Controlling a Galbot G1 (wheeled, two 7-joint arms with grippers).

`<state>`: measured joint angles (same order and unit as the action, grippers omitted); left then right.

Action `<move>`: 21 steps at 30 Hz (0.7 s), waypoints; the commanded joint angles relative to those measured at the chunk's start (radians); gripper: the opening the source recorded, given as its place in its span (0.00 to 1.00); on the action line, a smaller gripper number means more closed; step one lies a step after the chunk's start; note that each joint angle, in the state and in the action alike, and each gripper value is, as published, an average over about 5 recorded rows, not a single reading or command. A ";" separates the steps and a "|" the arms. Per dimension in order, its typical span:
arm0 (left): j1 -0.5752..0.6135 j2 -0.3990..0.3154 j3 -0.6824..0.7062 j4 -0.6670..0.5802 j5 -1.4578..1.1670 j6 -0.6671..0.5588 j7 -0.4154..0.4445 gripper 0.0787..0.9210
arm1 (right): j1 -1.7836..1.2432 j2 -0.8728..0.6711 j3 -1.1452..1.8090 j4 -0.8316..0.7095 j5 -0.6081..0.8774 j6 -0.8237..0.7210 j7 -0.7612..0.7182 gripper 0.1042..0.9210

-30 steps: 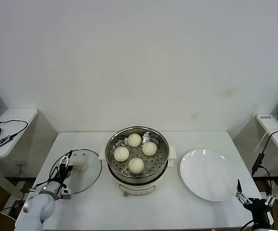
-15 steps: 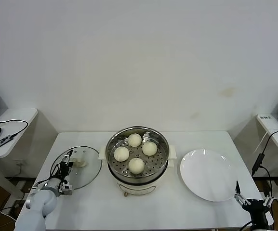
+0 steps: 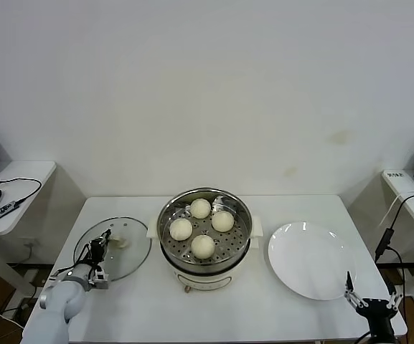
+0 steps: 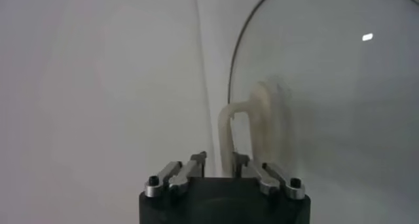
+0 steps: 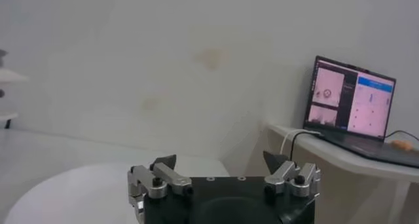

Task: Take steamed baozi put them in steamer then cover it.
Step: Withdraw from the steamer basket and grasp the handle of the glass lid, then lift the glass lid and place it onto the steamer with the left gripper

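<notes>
Between the left gripper's [image 4: 219,158] fingers — the cover's [image 4: 314,101] handle.

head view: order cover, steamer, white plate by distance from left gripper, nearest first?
1. cover: left end of the table, its handle at the left gripper.
2. steamer: table centre, four steamed baozi inside.
3. white plate: right end, near the right gripper.

I see a shiny steel steamer [image 3: 204,231] with perforated metal tray, four smooth matt cream baozi [image 3: 202,246], clear glossy glass cover [image 3: 115,248] with metal rim, glossy white plate [image 3: 312,259], matt white table [image 3: 264,315].
</notes>
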<state>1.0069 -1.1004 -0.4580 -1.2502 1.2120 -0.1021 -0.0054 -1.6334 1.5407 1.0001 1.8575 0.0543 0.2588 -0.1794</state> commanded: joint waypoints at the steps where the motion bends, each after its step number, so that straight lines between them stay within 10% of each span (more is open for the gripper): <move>1: -0.005 -0.008 0.001 0.023 -0.032 -0.002 -0.022 0.11 | 0.000 0.002 -0.001 -0.001 -0.004 0.002 -0.001 0.88; 21: 0.230 -0.063 -0.139 -0.341 -0.036 0.050 -0.182 0.08 | -0.002 0.000 -0.017 0.001 -0.027 0.014 -0.002 0.88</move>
<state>1.1325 -1.1552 -0.5392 -1.3984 1.1784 -0.0788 -0.1357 -1.6334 1.5409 0.9866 1.8551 0.0341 0.2698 -0.1811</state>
